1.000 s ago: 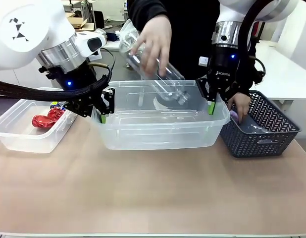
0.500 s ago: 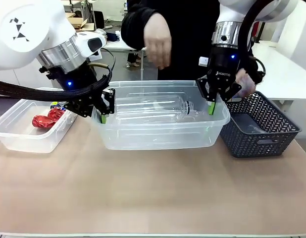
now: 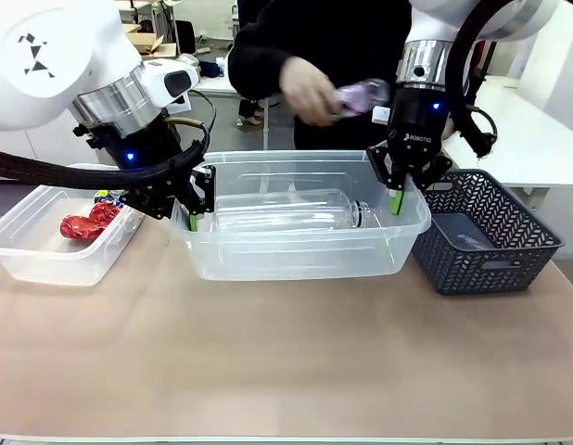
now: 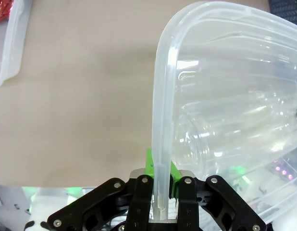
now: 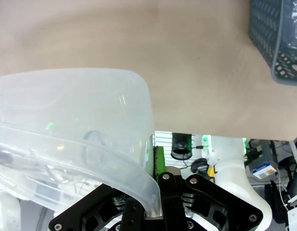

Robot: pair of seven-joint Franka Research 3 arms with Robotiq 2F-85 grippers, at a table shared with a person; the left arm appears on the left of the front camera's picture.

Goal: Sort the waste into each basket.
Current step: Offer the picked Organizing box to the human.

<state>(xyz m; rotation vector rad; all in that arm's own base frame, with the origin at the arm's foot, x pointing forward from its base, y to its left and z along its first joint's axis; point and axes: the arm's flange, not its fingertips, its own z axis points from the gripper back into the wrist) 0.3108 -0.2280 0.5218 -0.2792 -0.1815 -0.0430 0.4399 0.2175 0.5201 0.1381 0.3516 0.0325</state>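
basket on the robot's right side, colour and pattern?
Dark slate-blue basket with herringbone lattice sides; clearest in the front view.

- Bright, even indoor light; soft, faint shadows on the tan table point(image 3: 286, 352)
- The person's hand point(image 3: 308, 90) is motion-blurred; the rest of the front view is sharp
- Wrist views bend at the edges; the clear tub's rim point(image 4: 160, 120) close up is soft with pale glare

Three containers in a row across the table point(image 3: 286, 362): small tub point(image 3: 45, 255) at left with wrappers point(image 3: 82, 224) inside, large tub point(image 3: 300, 252) in the middle with a bottle point(image 3: 286, 211) lying inside, lattice basket point(image 3: 486, 250) just right. Person's hand point(image 3: 310, 88) above, at the far side.
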